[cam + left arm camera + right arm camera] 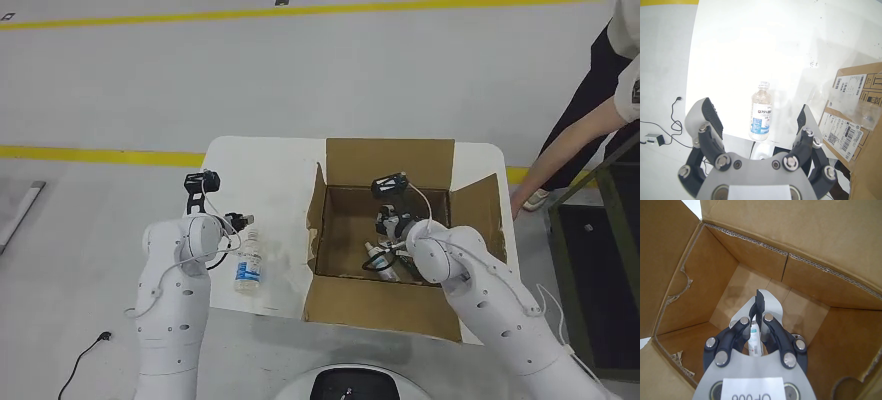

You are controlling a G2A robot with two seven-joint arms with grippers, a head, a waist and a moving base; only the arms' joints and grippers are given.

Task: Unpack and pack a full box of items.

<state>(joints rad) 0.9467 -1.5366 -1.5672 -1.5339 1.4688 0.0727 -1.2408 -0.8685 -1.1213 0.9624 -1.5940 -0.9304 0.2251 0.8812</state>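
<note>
An open cardboard box [385, 300] stands on the right half of the white table [270, 170]. A clear bottle [247, 262] with a blue and white label lies on the table left of the box, near the front edge. My left gripper [240, 220] hangs open a little way from this bottle [761, 113], not touching it. My right gripper [758, 307] is down inside the box, shut, its pads pressed together. Under it a white labelled tube [754, 340] shows through the gap between the finger links. It lies low in the box [378, 262].
The box's flaps are folded outward around the opening, with torn edges [676, 294] on one wall. A crumpled clear plastic film [857, 106] lies against the box's labelled outer side. A dark cart [590, 260] stands right of the table. Bare table stretches beyond the bottle.
</note>
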